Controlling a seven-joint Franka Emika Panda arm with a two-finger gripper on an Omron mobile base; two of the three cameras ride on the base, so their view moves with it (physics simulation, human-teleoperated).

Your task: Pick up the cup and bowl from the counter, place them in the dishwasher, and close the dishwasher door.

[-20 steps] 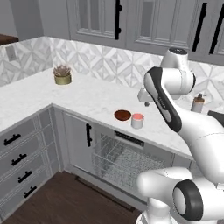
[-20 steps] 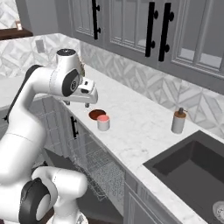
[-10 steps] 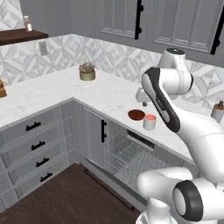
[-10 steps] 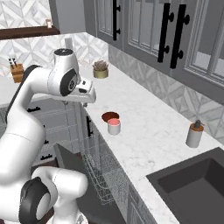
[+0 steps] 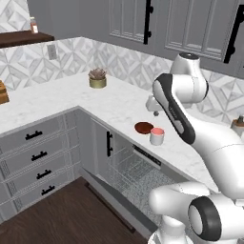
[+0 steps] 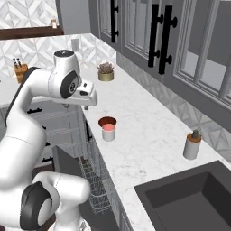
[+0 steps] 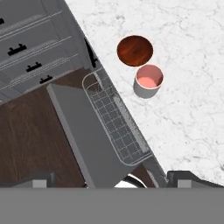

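Observation:
The grey-white cup (image 5: 157, 136) (image 6: 108, 132) (image 7: 148, 81) with its pink inside stands on the white counter (image 5: 62, 97) (image 6: 144, 135) (image 7: 188, 87) near the front edge. The dark reddish-brown bowl (image 5: 144, 127) (image 6: 107, 122) (image 7: 134, 50) sits right beside it. My gripper (image 5: 154, 112) (image 6: 77, 106) (image 7: 114, 179) hangs open and empty, well above the counter edge and short of the cup. Below, the dishwasher door (image 5: 114, 200) (image 7: 83, 135) lies dropped open, with the wire rack (image 5: 138, 174) (image 6: 92, 180) (image 7: 116, 120) showing.
An olive plant pot (image 5: 97, 78) (image 6: 106, 73) stands at the back of the counter. A soap dispenser (image 6: 192, 145) (image 5: 237, 125) and a dark sink (image 6: 189, 203) lie to the right. Grey drawers (image 5: 33, 157) (image 7: 30, 48) flank the dishwasher, and upper cabinets (image 5: 143, 21) hang overhead.
The whole picture has shifted, so the base has driven and the cameras with it. Cup and bowl keep their places on the counter. The gripper stays open.

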